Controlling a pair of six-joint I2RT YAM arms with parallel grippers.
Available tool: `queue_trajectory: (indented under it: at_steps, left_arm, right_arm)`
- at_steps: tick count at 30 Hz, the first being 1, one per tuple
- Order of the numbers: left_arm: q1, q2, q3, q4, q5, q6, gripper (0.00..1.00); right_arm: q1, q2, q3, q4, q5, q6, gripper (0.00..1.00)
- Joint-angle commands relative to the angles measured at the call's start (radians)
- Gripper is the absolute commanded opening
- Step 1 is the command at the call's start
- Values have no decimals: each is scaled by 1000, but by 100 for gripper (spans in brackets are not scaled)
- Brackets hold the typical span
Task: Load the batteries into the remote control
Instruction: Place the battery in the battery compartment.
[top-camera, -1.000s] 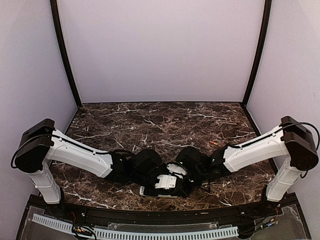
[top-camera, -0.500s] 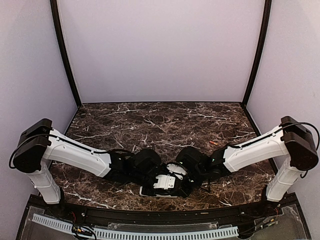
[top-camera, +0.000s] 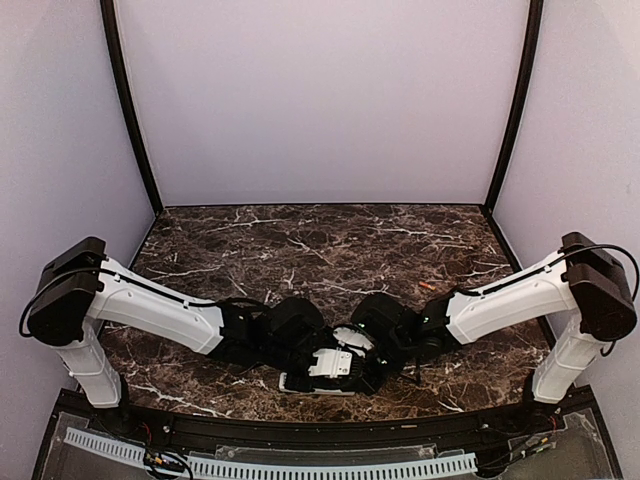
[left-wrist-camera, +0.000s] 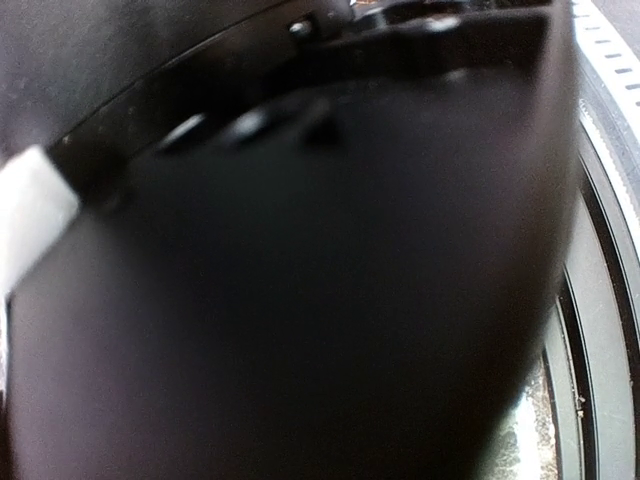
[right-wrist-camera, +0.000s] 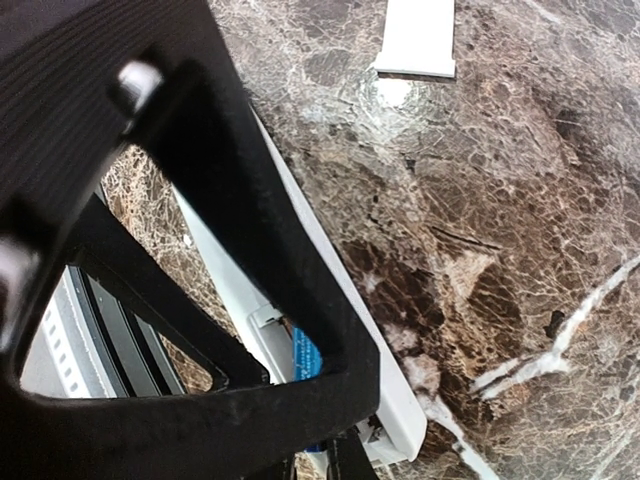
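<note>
**Both grippers together over the remote at the lower centre**

In the top view, the left gripper (top-camera: 318, 362) and the right gripper (top-camera: 368, 368) are seen close together at the lower centre of the frame. They are over the remote control (top-camera: 298, 382), which lies on the marble table (top-camera: 300, 240). The orange-red battery (top-camera: 427, 287) is seen well apart from them, right of centre. In the right wrist view, the remote runs diagonally through the lower middle. The blue battery (right-wrist-camera: 305, 355) is seen in its open compartment, partly hidden by a black finger (right-wrist-camera: 230, 180). A flat white piece (right-wrist-camera: 415, 35) lies at the top edge. The left wrist view is filled by a dark blur. How far the fingers of either gripper are opened cannot be told.
</note>
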Motion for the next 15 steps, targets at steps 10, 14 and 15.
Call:
queue_trajectory:
  at_steps: [10, 14, 15]
  left_arm:
    - [11, 54, -66, -160, -109, -6, 30]
    - [12, 51, -68, -162, -108, -4, 30]
    - [12, 45, -69, -159, -108, -4, 30]
  right_arm:
    - [-19, 20, 62, 98, 205, -13, 11]
    - [-15, 9, 64, 75, 195, -15, 12]
    - [-16, 3, 62, 75, 188, -15, 13]
